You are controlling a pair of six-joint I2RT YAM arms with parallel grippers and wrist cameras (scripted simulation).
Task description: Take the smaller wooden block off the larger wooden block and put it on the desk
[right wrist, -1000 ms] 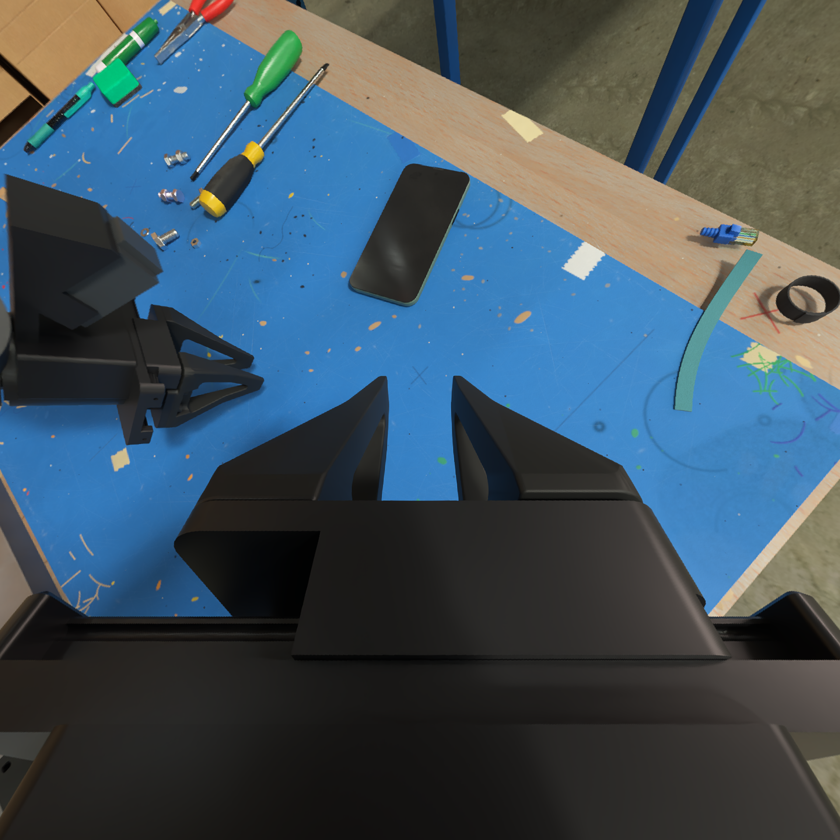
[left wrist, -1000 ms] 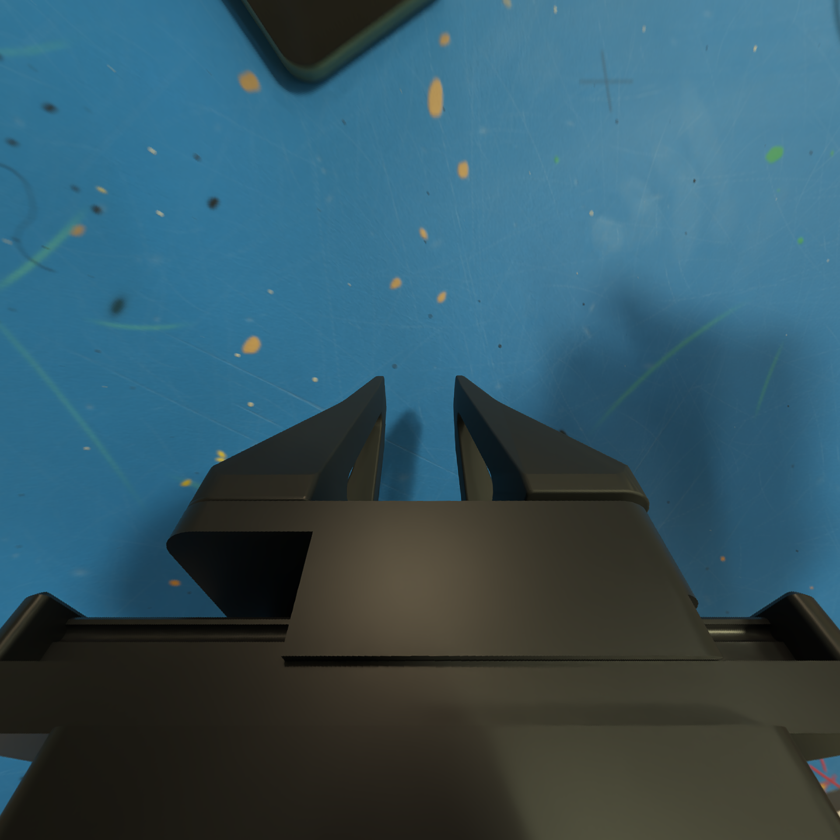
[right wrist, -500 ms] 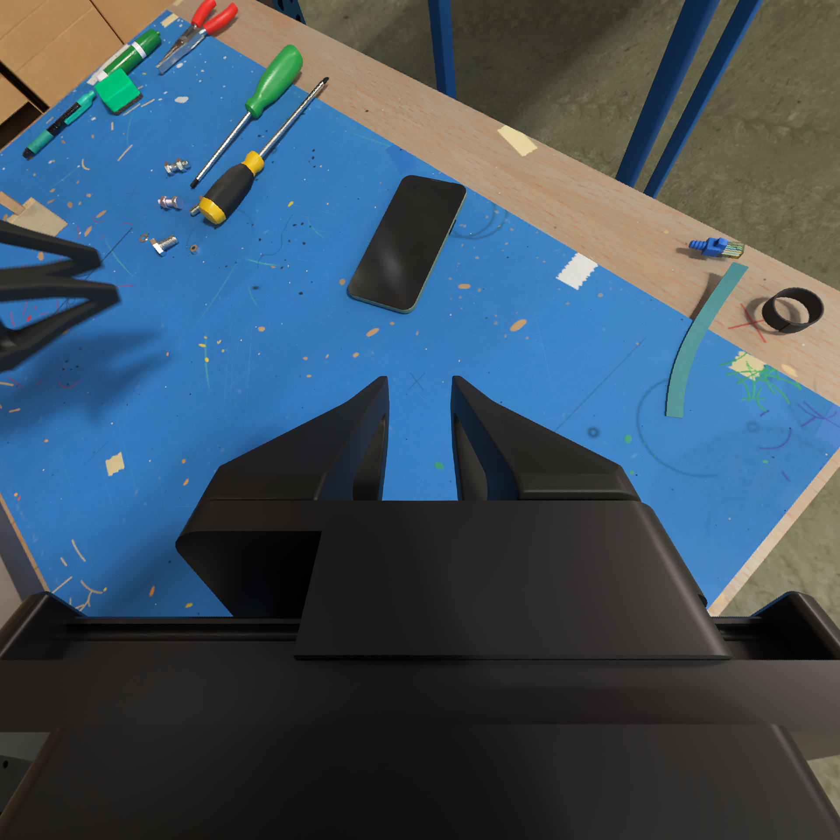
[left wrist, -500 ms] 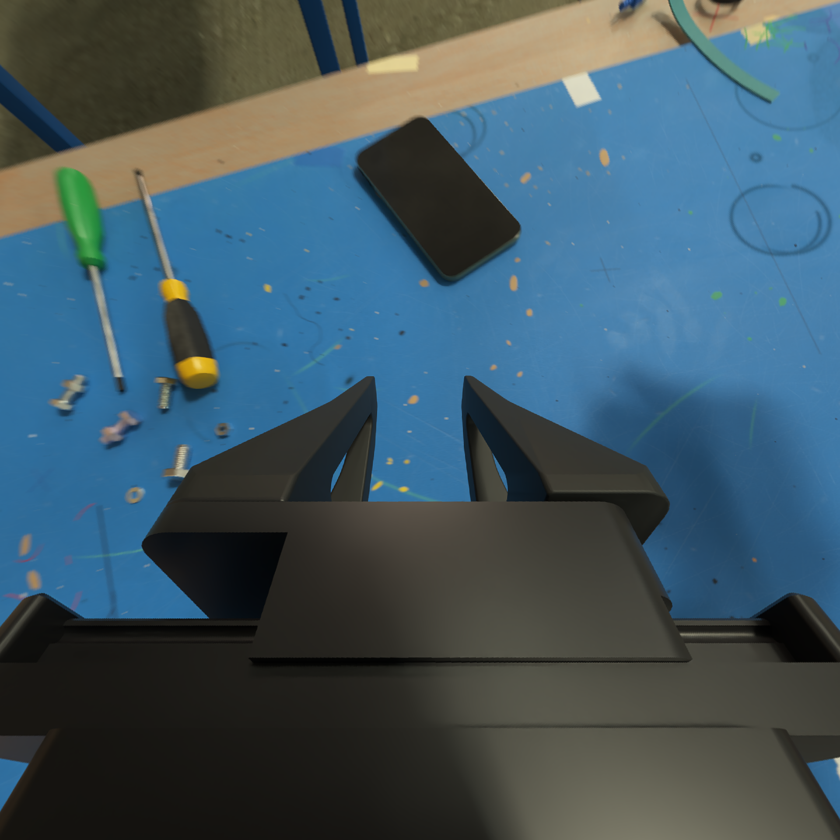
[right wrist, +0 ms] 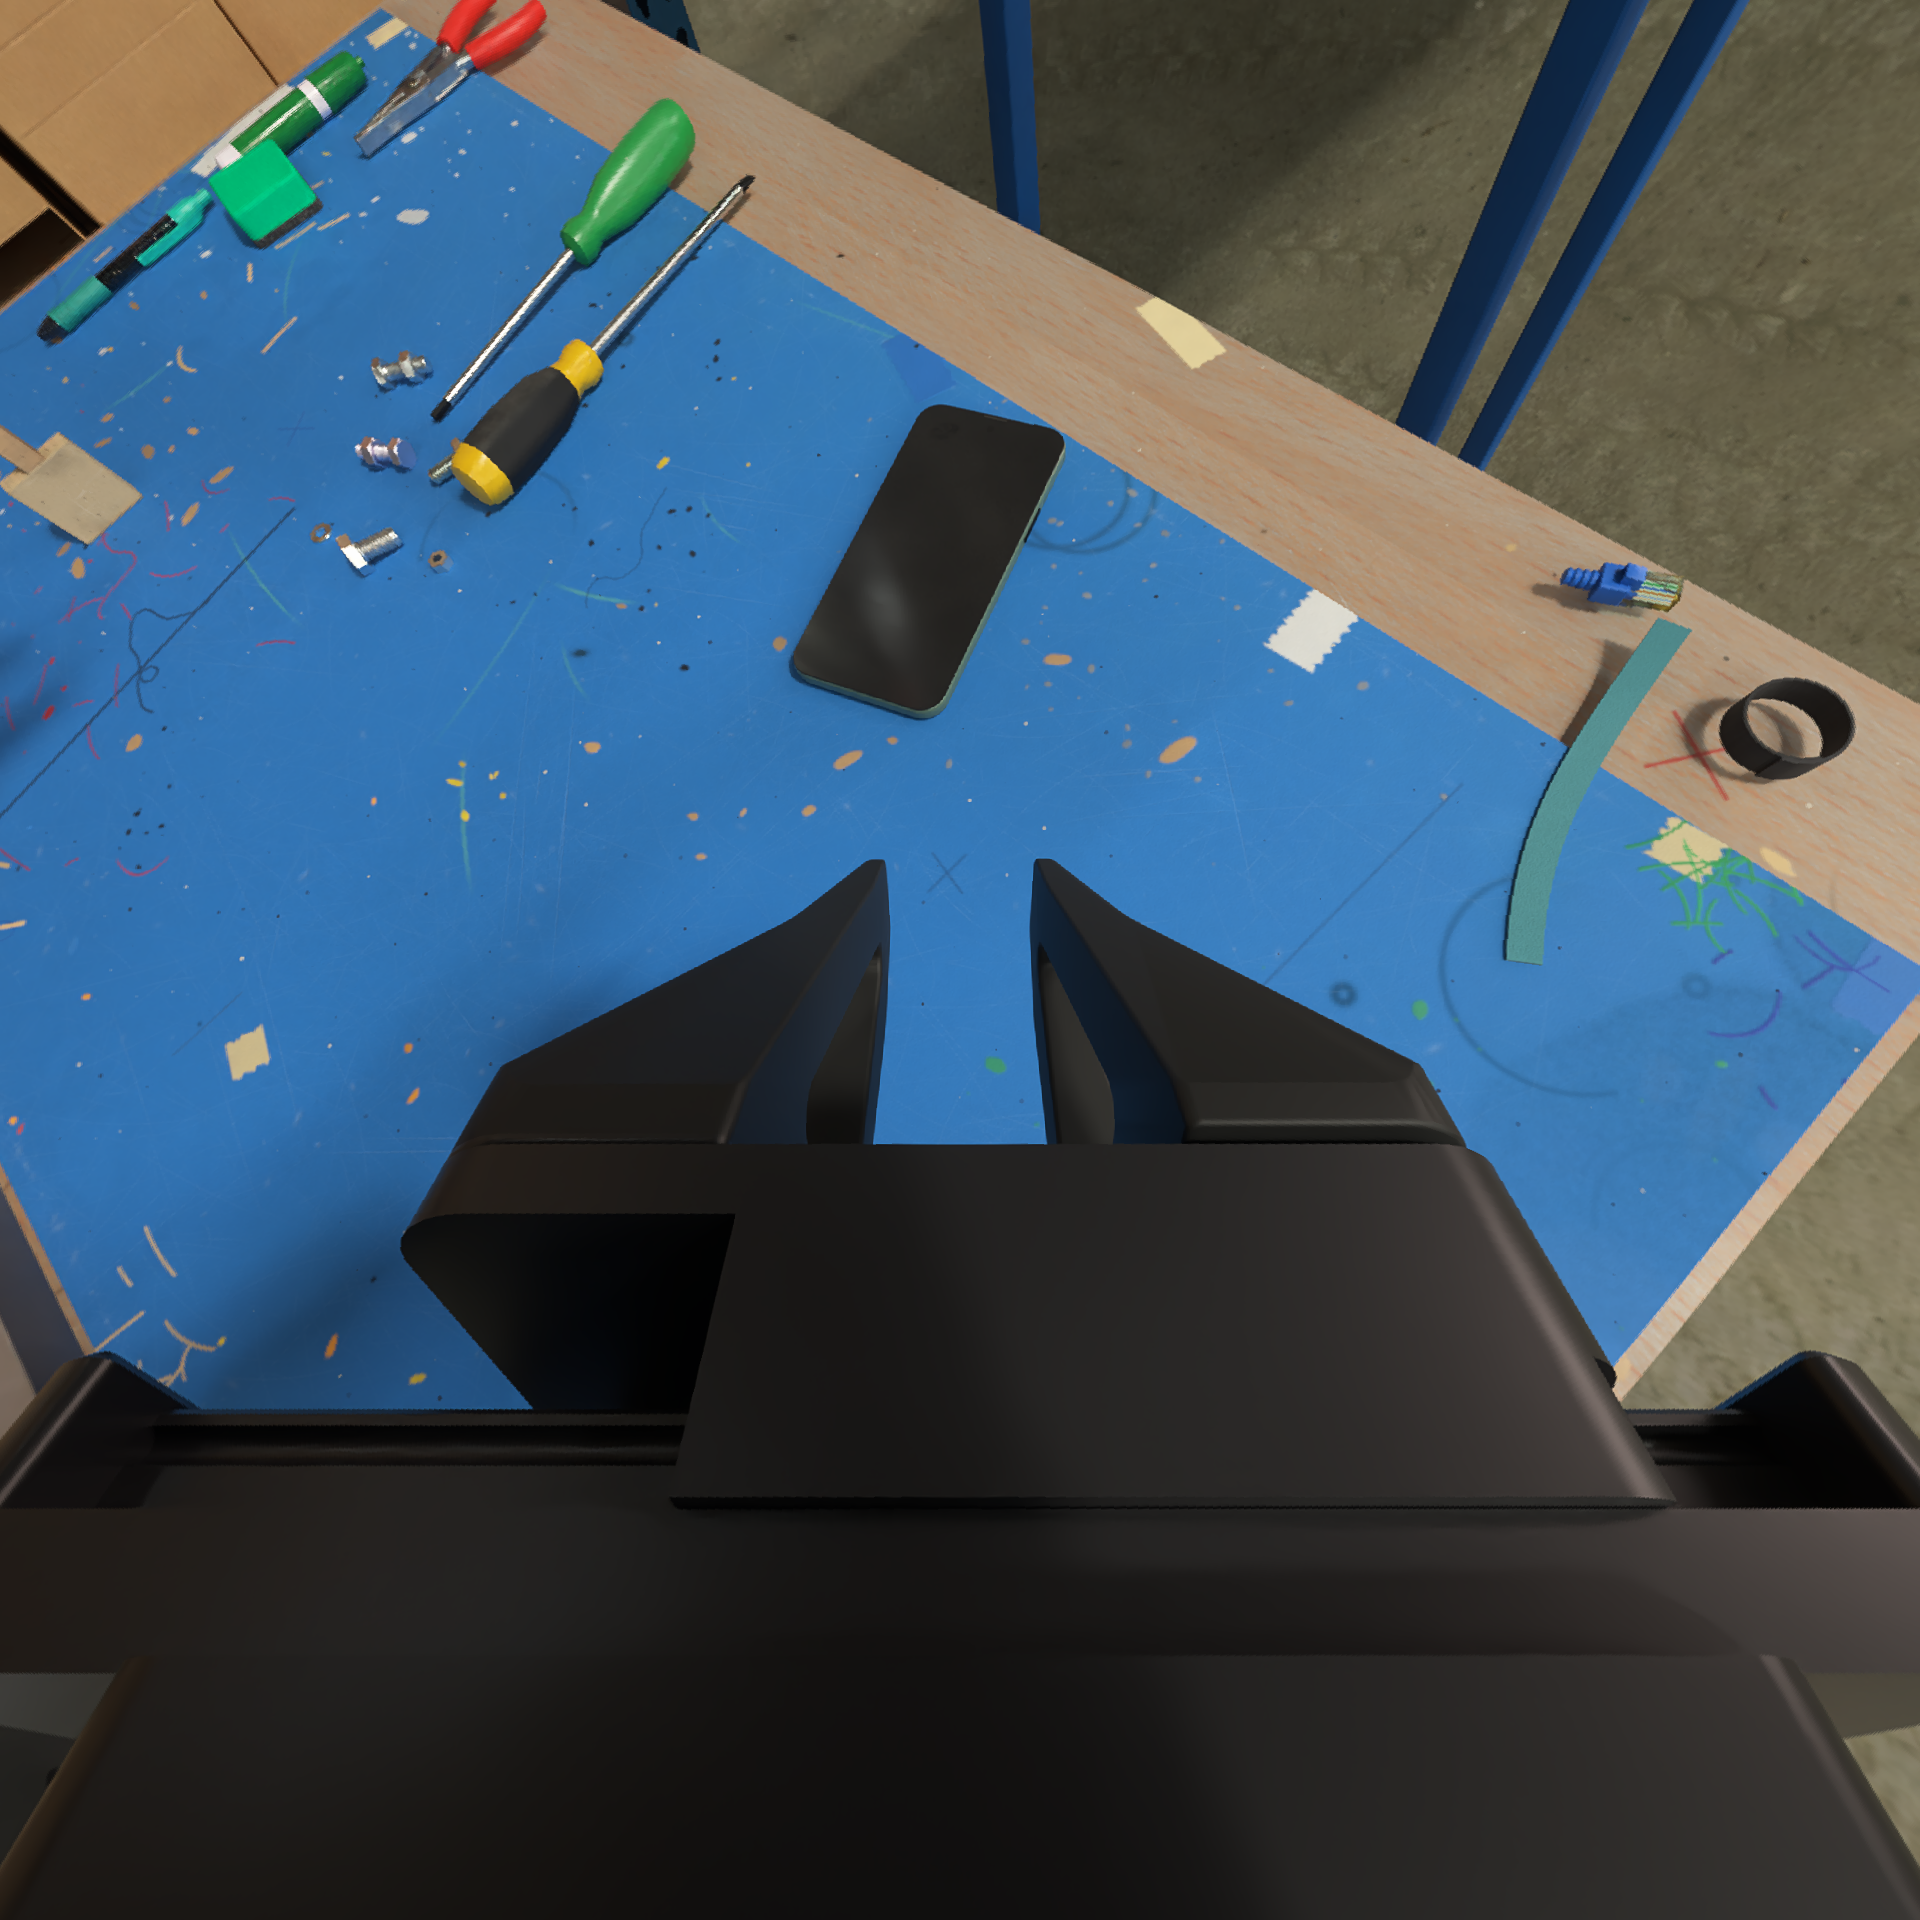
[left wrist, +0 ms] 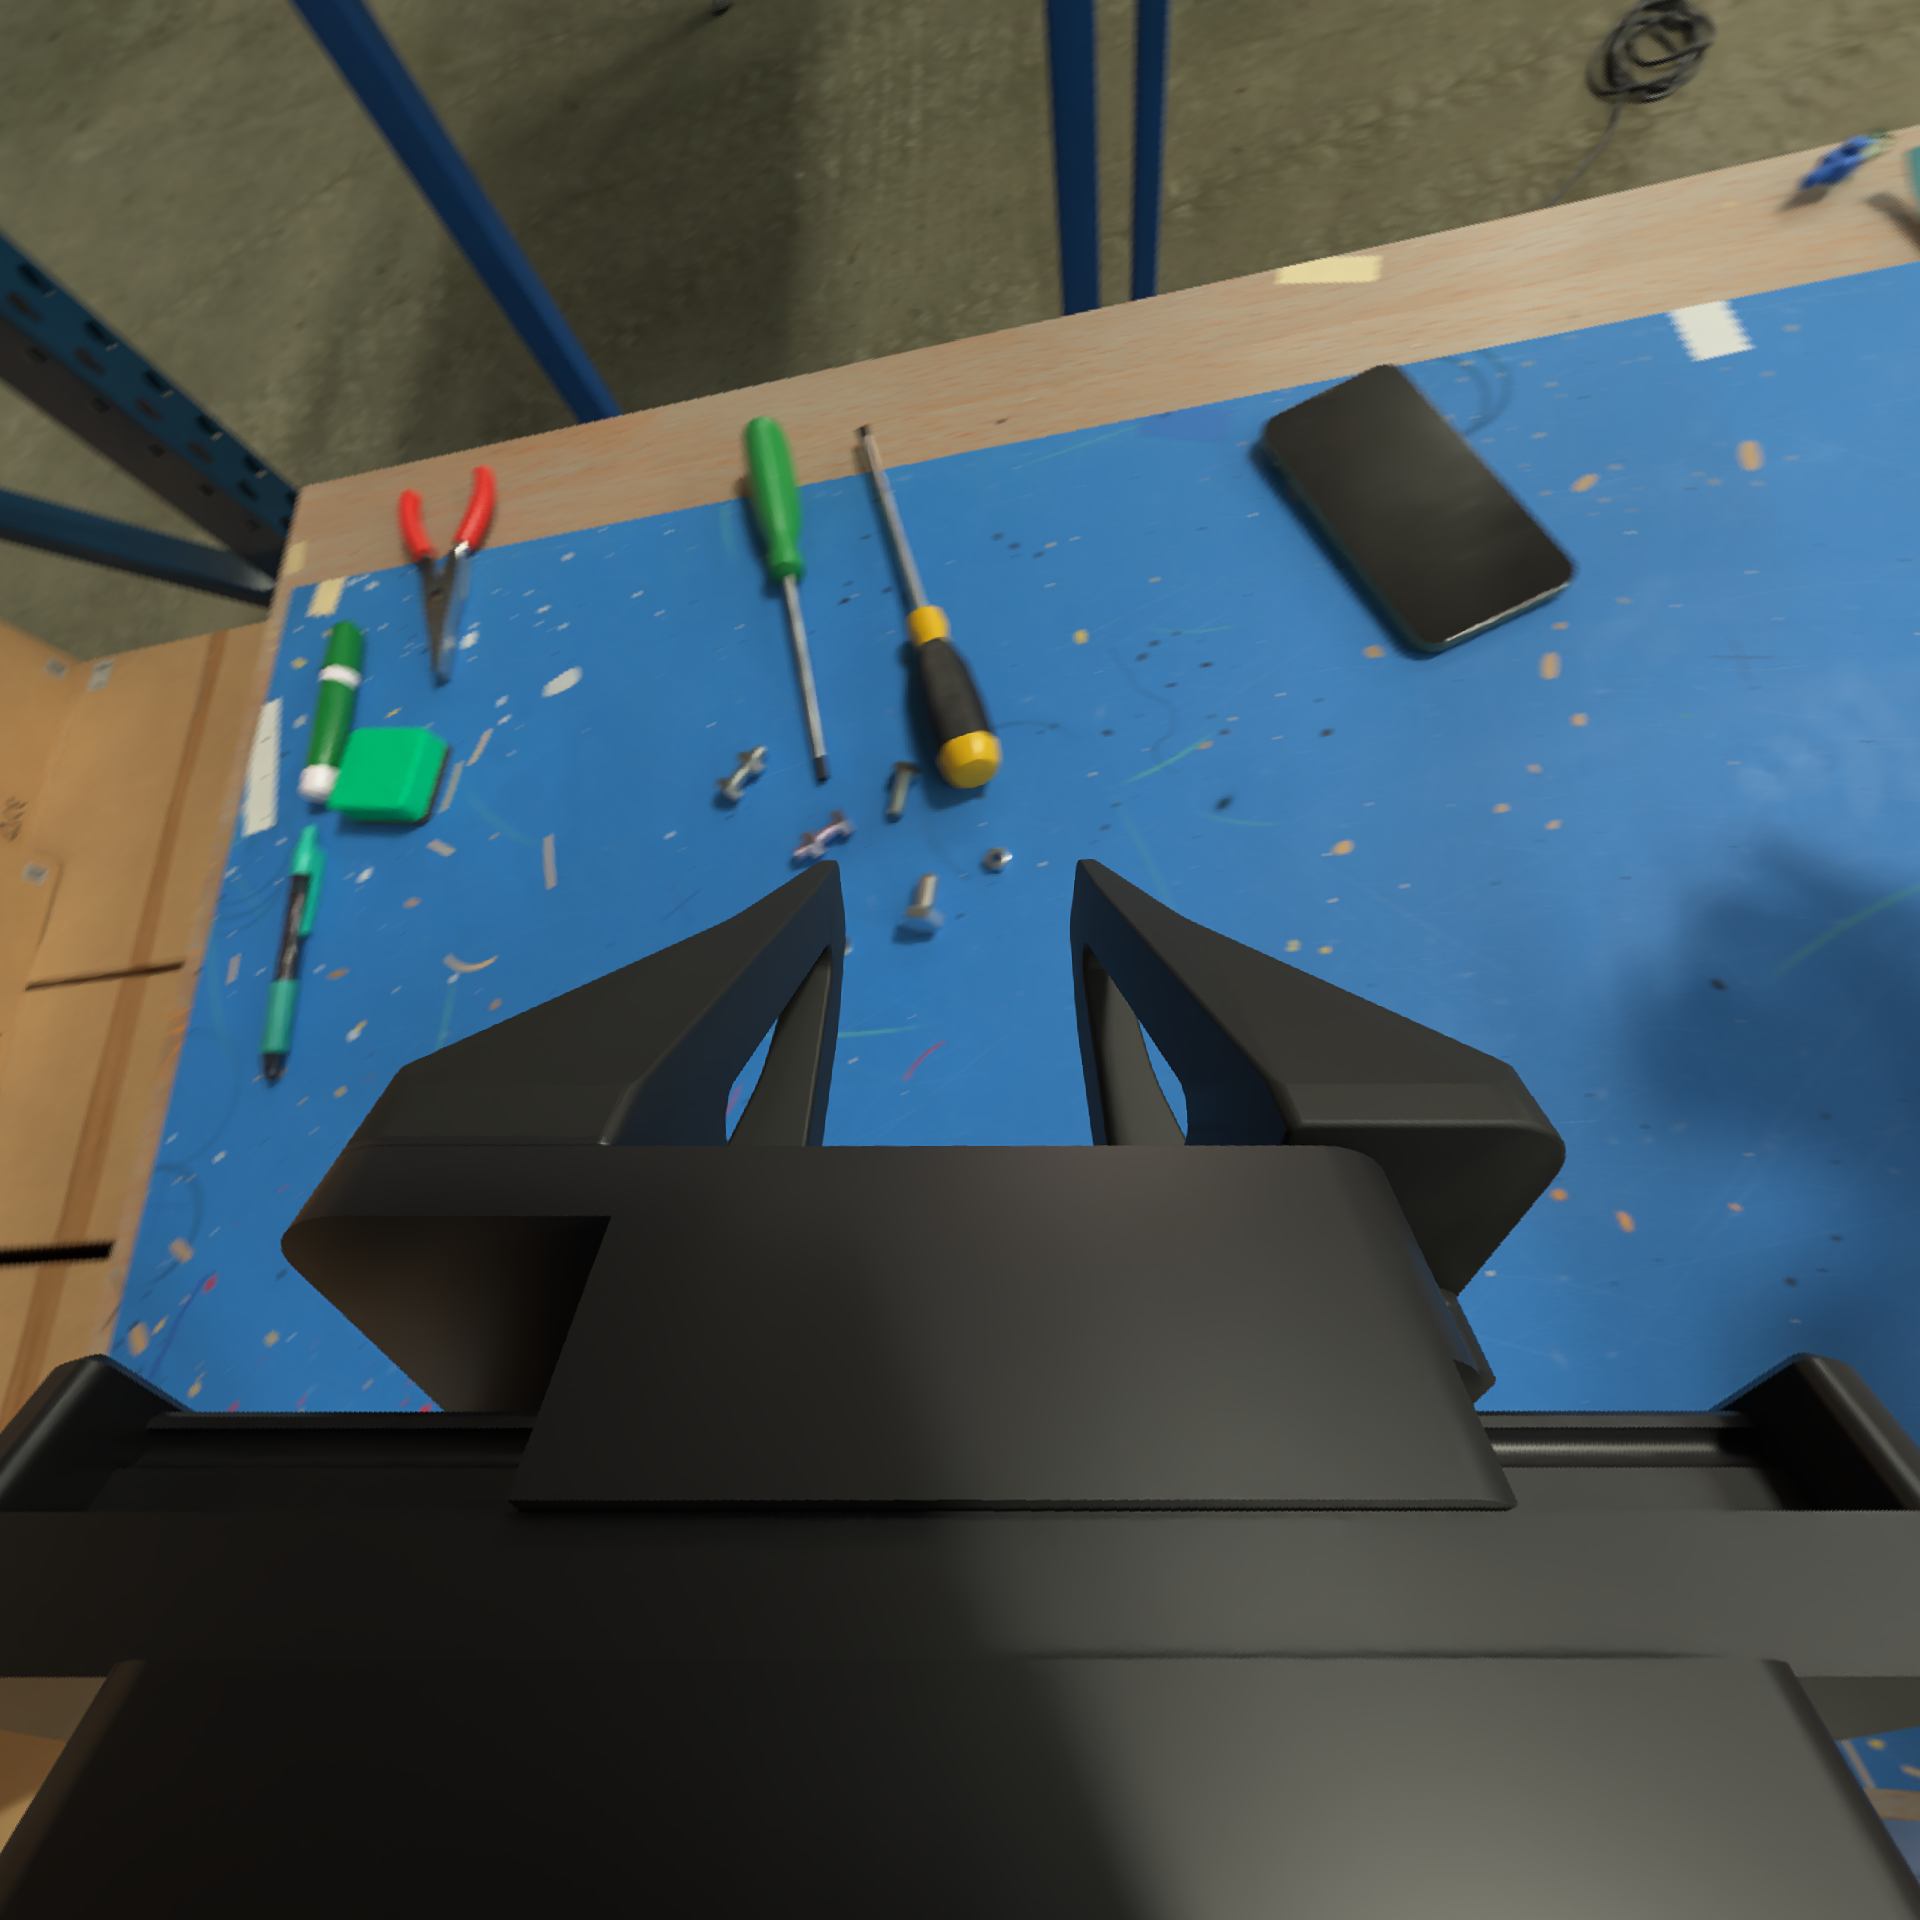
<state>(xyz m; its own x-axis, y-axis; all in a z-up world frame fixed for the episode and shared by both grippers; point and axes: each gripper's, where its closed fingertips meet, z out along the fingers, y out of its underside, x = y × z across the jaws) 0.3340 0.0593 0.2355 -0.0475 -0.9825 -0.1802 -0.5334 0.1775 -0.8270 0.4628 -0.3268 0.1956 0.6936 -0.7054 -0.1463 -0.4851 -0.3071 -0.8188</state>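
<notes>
Presently: noted left gripper (left wrist: 954, 883) above blue mat (left wrist: 1351, 935), jaws moderately apart, empty, loose bolt (left wrist: 921, 906) seen between fingertips. Noted right gripper (right wrist: 958, 883) with narrow gap, empty, short of black phone (right wrist: 930, 561). Spotted tan wooden block (right wrist: 68, 488) lying on mat at far left of right wrist view; unable to tell larger from smaller.

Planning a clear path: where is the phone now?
The phone lies flat on the blue mat near the far wooden edge, right of the yellow-handled screwdriver.
</notes>
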